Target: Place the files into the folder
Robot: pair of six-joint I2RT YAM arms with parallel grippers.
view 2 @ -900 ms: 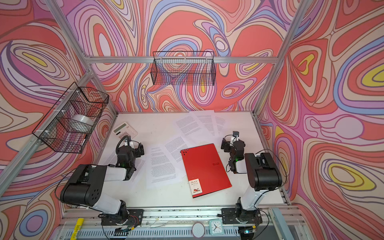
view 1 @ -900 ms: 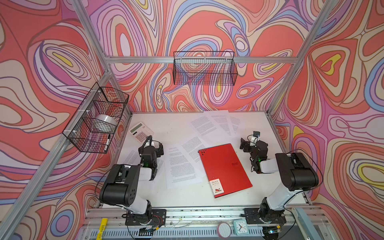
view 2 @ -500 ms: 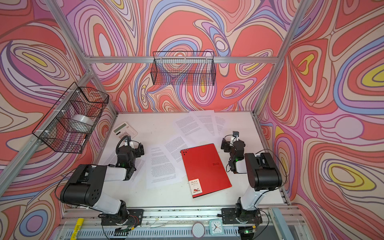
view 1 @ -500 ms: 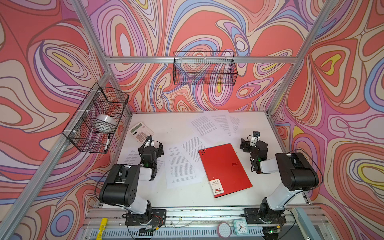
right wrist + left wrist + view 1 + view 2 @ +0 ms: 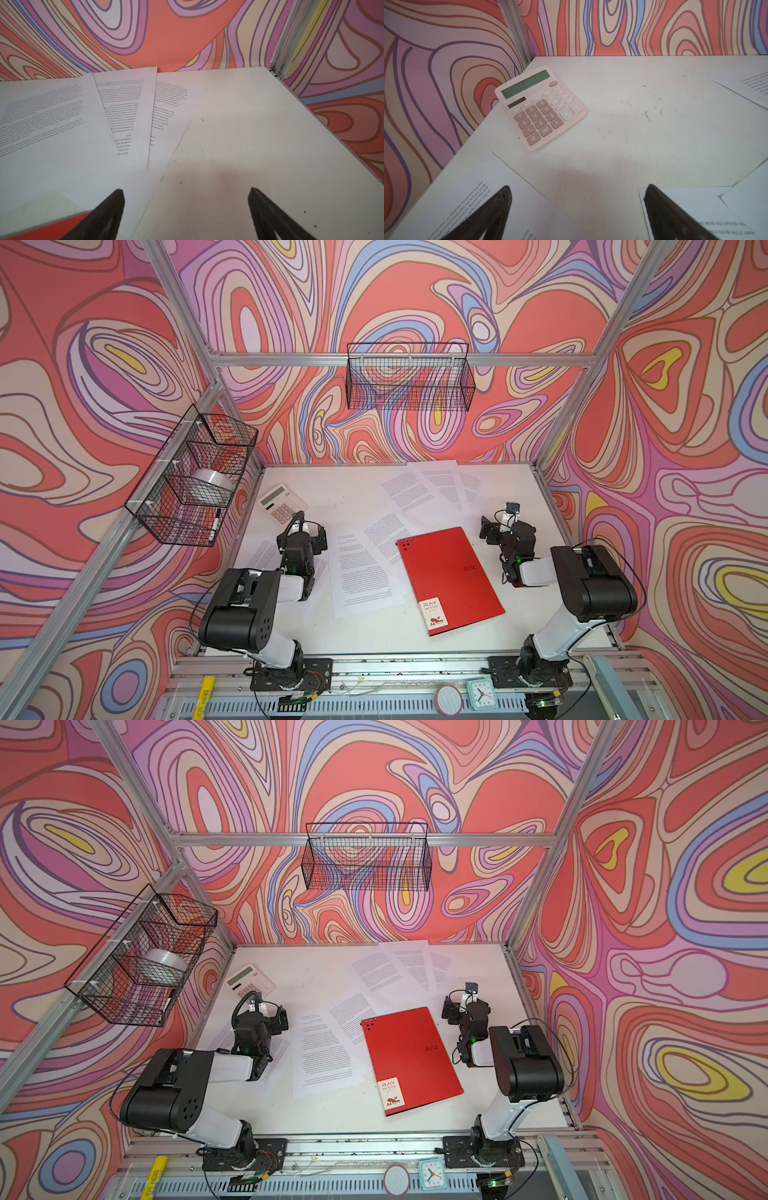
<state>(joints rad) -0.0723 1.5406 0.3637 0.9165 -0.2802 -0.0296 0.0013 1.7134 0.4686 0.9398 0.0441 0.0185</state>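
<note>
folder lies shut and flat, red cover up, near the middle of the tabletop, a little toward your right arm, its labelled corner nearest the front edge. both top views show neither arm touching it.

files lie loose around it, all outside the folder. one sheet sits against the folder's left edge. a second lies behind that one, by the folder's far left corner, and you cannot tell whether its edge runs under the cover. three more overlap in a fan near the back wall. another lies under your left arm.

your left pincer is spread wide and grips nothing. in its wrist view one finger sits over a printed sheet and the other over a second sheet, with bare tabletop between them. the tips are above the paper, not touching it. the calculator lies ahead of it, near the left wall and apart from the sheets.

your right pincer is also spread wide and empty. in both top views it sits just right of the folder's far end, apart from it. its wrist view shows a red corner of the folder beside one finger, bare tabletop between the fingers, and the fanned sheets ahead against the back wall.
</note>
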